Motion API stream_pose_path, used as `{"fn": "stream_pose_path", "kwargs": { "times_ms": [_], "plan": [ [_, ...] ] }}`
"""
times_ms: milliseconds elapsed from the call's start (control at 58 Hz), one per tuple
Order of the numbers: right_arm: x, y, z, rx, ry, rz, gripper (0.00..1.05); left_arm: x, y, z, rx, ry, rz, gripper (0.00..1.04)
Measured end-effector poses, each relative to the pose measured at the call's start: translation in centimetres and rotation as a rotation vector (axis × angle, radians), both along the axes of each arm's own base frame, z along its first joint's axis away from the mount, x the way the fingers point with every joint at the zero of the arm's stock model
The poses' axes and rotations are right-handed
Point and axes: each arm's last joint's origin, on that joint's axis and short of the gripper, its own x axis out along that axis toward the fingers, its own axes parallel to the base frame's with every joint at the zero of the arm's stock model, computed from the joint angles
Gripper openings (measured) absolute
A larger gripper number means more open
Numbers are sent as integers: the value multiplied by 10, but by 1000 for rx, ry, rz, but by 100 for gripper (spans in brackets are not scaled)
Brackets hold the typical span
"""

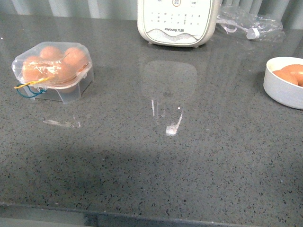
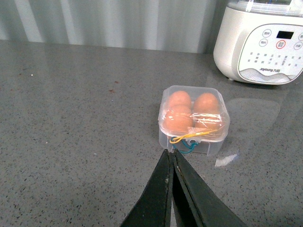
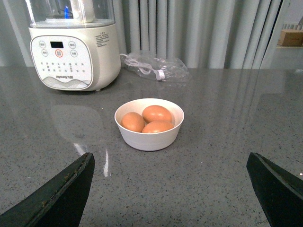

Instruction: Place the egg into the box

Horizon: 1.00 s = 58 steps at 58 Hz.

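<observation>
The box (image 1: 52,71) is a clear plastic case at the left of the counter, lid down, with several brown eggs (image 1: 47,64) inside and yellow and blue loops at its front. In the left wrist view the box (image 2: 194,118) lies just beyond my left gripper (image 2: 171,152), which is shut with nothing in it. A round white bowl (image 3: 149,126) holds three brown eggs (image 3: 156,113). My right gripper (image 3: 170,163) hangs open a short way in front of the bowl, with nothing between its fingers. Neither arm shows in the front view.
A white appliance (image 1: 177,21) with a button panel stands at the back middle. A clear plastic bag (image 1: 246,21) with a cable lies at the back right. The white bowl (image 1: 284,85) sits at the right edge. The counter's front edge (image 1: 142,213) runs across the bottom.
</observation>
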Motion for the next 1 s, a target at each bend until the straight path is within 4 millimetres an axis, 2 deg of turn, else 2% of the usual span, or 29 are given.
{"fn": "stream_pose_path", "kwargs": {
  "times_ms": [362,1000],
  "plan": [
    [0,0,0,0,0,0,97,-13,0,-9,0,-2,0,4],
    [0,0,0,0,0,0,97,-28,0,-7,0,-37,0,4]
  ]
}}
